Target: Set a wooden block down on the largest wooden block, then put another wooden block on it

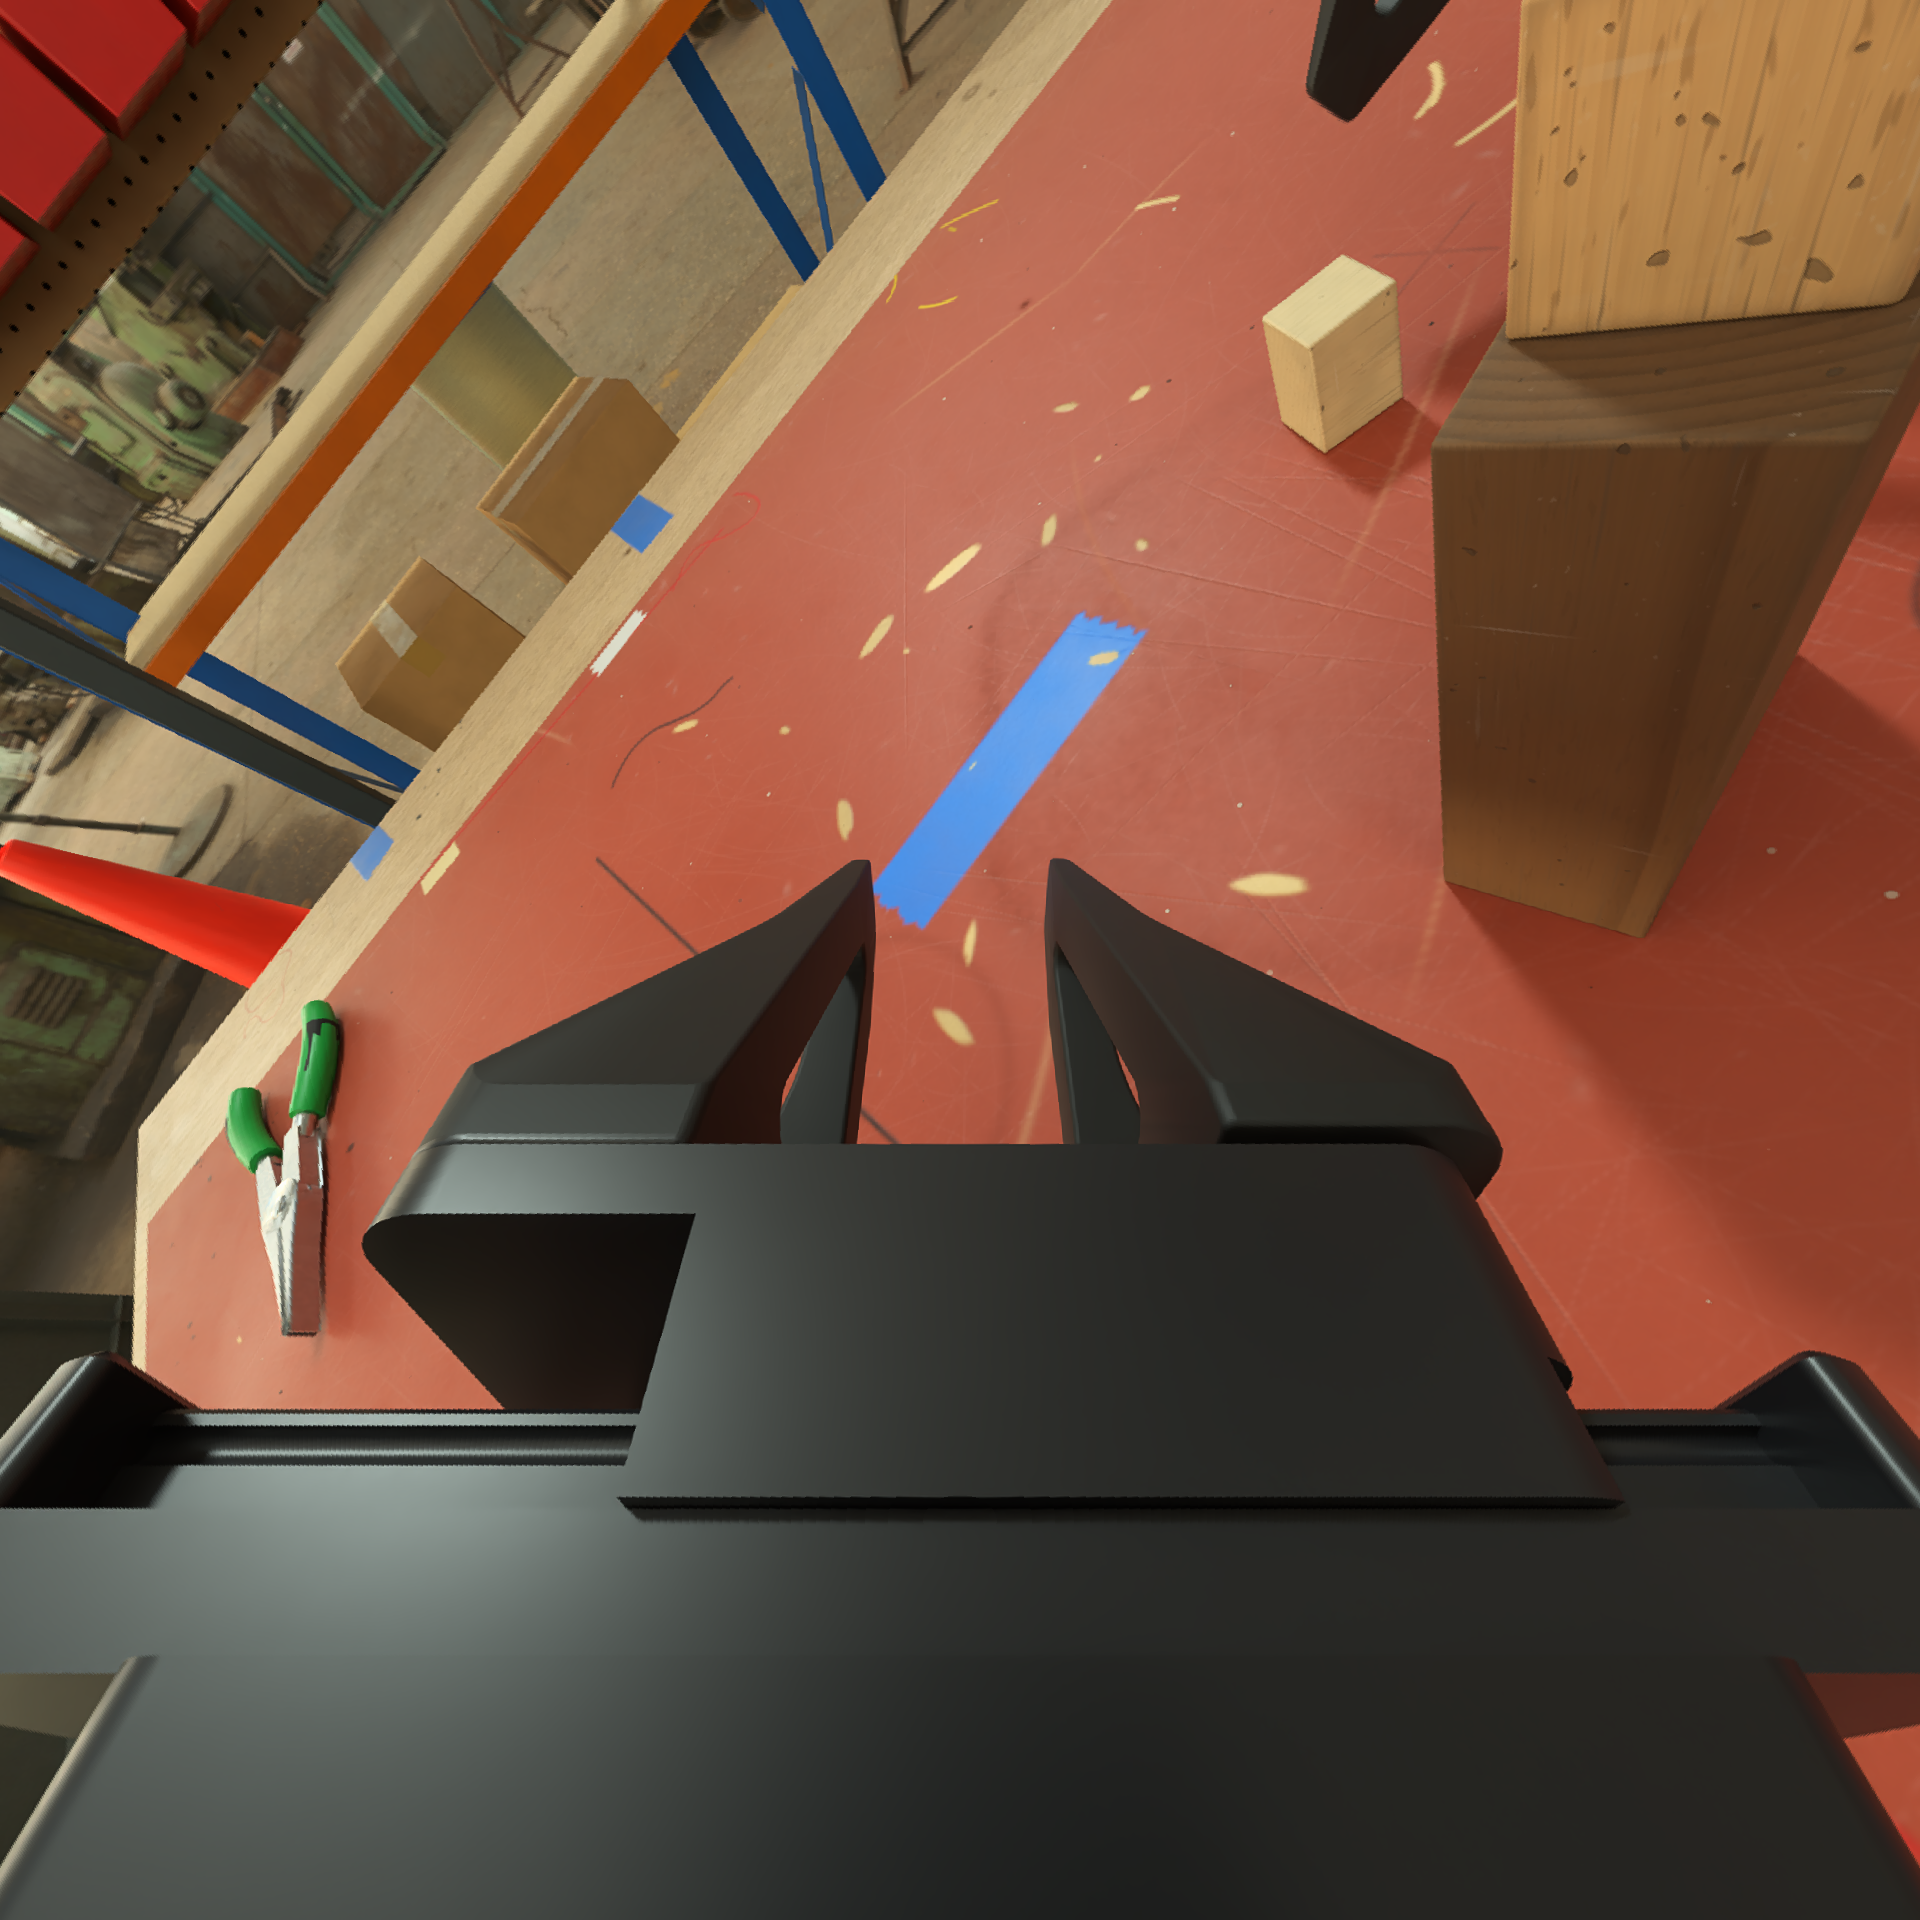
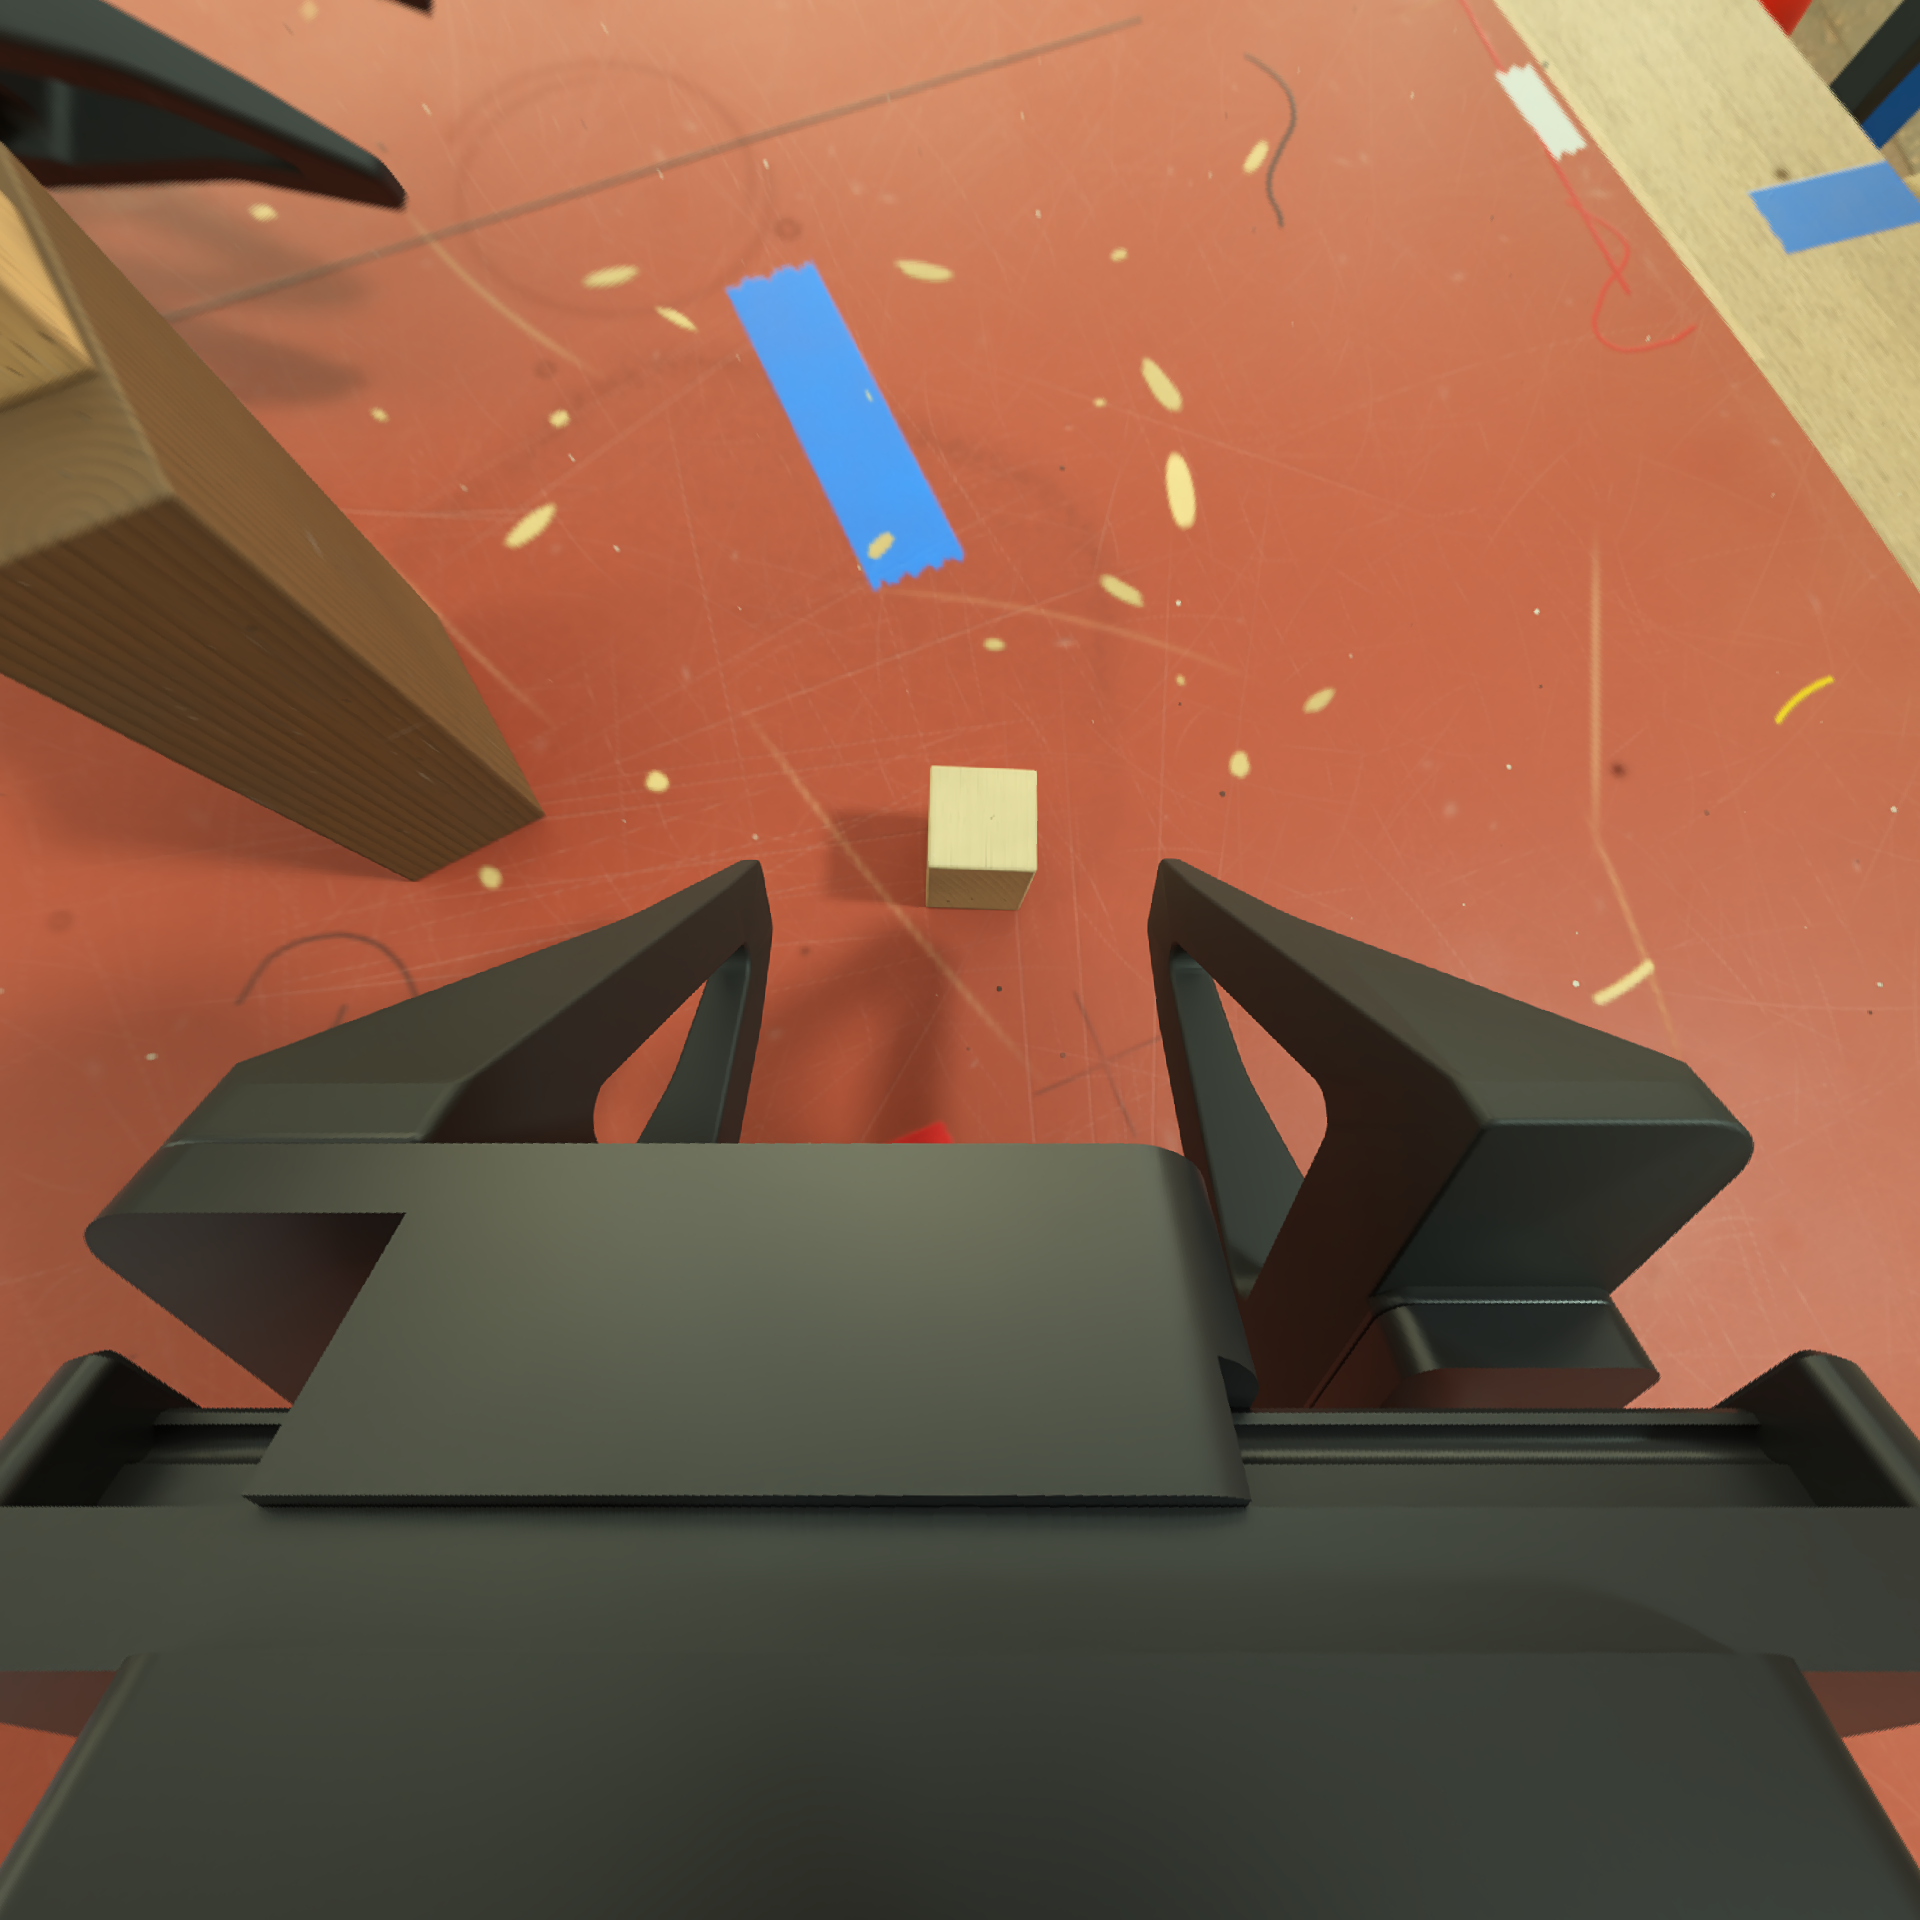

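A warehouse floor with racking, cardboard boxes and an orange traffic cone lies beyond the workbench, whose red mat is scratched, dotted with pale wood chips and bordered by a bare wooden edge.

In the left wrist view, going left to right: green-handled pliers lie on the mat close to the table's corner, just inside the wooden edge. The left gripper hangs above the mat with its fingers a moderate gap apart and nothing between them; the near end of a strip of blue tape shows in the gap. Farther on, toward the middle of the table, the small pale block stands alone on the mat, near the largest block but not touching it. That dark brown block stands well in from the edges, and a lighter knotty block rests on its top face. A black fingertip of the other gripper shows at the upper edge of the picture.

In the right wrist view, left to right: the largest block with the lighter block on top fills the left side, the other gripper's finger above it. The blue tape lies mid-mat. The small pale block sits just ahead of the right gripper, whose fingers are spread wide and hold nothing. A second piece of blue tape lies on the wooden edge at the far right.
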Controlling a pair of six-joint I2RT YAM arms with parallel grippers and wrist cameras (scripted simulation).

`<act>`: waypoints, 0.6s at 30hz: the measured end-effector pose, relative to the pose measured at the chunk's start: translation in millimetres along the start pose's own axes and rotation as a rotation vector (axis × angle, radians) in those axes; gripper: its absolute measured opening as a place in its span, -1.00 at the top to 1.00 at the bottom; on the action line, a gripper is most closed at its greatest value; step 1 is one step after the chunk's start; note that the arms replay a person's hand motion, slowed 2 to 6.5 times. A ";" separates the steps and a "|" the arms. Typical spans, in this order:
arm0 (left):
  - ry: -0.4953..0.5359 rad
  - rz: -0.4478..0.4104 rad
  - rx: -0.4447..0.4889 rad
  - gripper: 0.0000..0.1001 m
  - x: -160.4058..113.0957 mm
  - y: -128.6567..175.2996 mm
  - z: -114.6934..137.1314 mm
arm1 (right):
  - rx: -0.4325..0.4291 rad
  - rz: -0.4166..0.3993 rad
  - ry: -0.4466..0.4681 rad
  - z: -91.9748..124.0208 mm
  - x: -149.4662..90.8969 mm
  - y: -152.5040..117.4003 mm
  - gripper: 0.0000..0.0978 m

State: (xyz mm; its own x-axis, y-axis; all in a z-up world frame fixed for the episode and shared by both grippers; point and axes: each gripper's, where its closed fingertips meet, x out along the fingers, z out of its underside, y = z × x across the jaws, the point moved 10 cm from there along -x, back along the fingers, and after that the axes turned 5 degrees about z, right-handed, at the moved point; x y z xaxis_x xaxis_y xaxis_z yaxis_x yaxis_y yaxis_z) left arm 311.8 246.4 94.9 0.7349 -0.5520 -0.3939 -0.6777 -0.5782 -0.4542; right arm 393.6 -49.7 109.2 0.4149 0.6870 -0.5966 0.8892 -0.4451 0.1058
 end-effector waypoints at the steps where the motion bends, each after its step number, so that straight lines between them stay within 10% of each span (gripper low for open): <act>1: -0.001 0.000 0.001 0.44 0.1 0.1 0.0 | -0.009 0.010 -0.013 0.6 1.8 -0.7 -0.26; 18: -0.005 0.001 0.009 0.45 0.5 1.3 -0.1 | -0.078 0.120 -0.139 12.2 20.5 1.0 0.03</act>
State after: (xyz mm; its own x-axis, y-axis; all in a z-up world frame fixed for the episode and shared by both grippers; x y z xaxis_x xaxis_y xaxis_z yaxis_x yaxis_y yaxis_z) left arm 311.3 245.4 94.2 0.7342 -0.5497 -0.3985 -0.6784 -0.5720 -0.4611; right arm 400.7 -43.0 87.3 0.4932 0.5432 -0.6794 0.8493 -0.4698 0.2409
